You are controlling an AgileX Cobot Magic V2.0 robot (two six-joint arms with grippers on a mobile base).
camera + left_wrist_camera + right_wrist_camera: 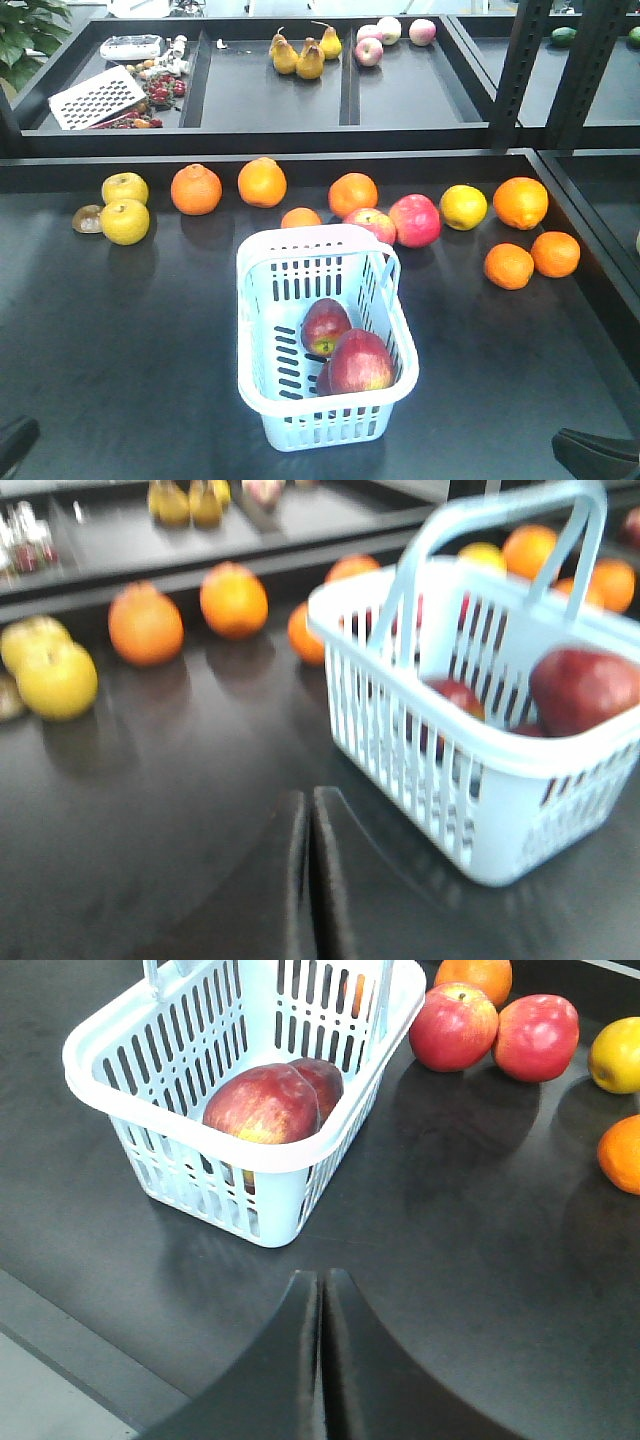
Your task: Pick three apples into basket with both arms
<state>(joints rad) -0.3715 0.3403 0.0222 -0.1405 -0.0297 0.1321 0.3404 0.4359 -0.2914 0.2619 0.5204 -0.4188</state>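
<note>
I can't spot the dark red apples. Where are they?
In the front view, the apples sit inside the basket at the middle of the table, toward its near right corner, touching each other.

Both arms sit pulled back at the near edge, barely poking into the front view: left gripper point(15, 440) at the near left corner, right gripper point(595, 455) at the near right. On the wrist cams each one's jaws are pressed together with just a thin seam between them, nothing held, left point(308, 810) and right point(321, 1290) both hanging low over the surface
</note>
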